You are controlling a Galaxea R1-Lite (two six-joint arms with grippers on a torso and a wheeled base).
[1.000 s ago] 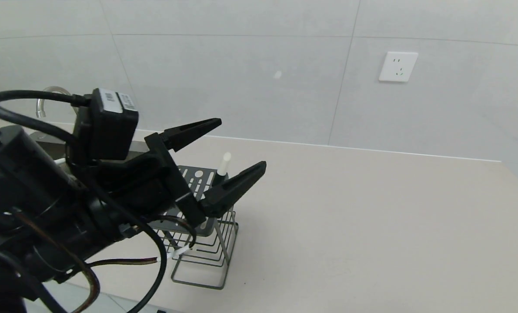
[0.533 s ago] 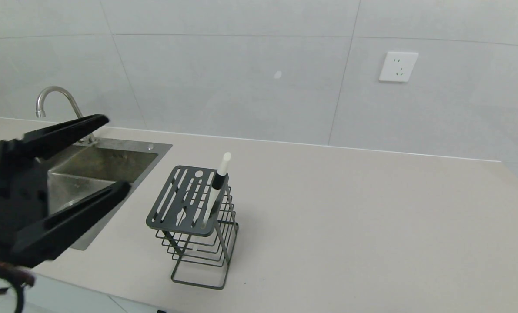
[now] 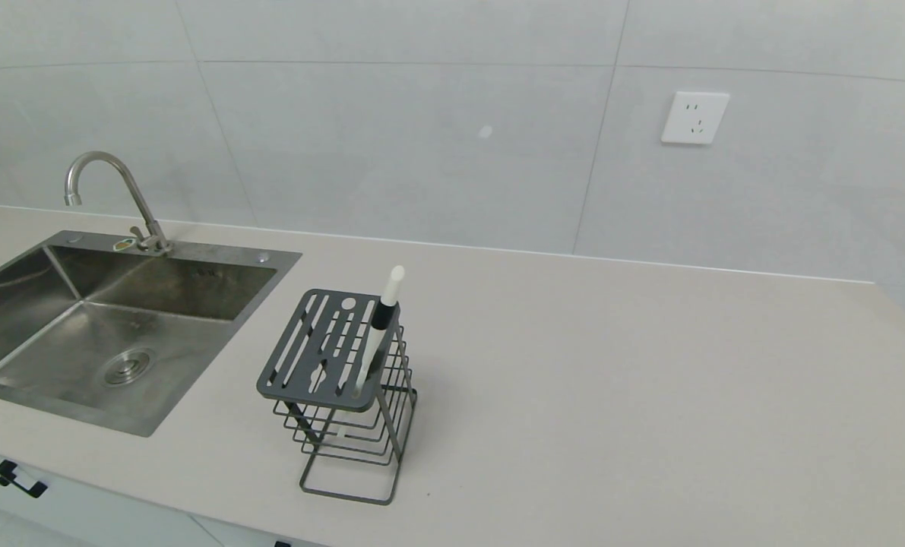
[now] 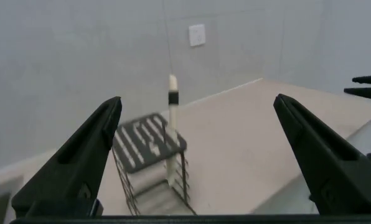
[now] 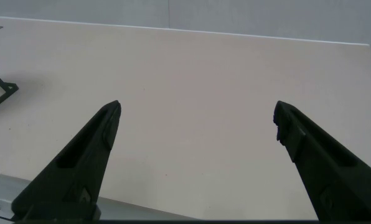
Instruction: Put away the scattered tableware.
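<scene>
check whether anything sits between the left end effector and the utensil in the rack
Nothing visible does. The left end effector is open and faces the utensil standing in the rack; only open space above the counter lies between them.

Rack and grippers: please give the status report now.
Left gripper open, empty. Right gripper open, empty. Utensil stands in rack. Sink beside rack, not touching.

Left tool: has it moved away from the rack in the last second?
Yes. The left tool pulled back from the rack, leftward across the sink, toward the robot.
</scene>
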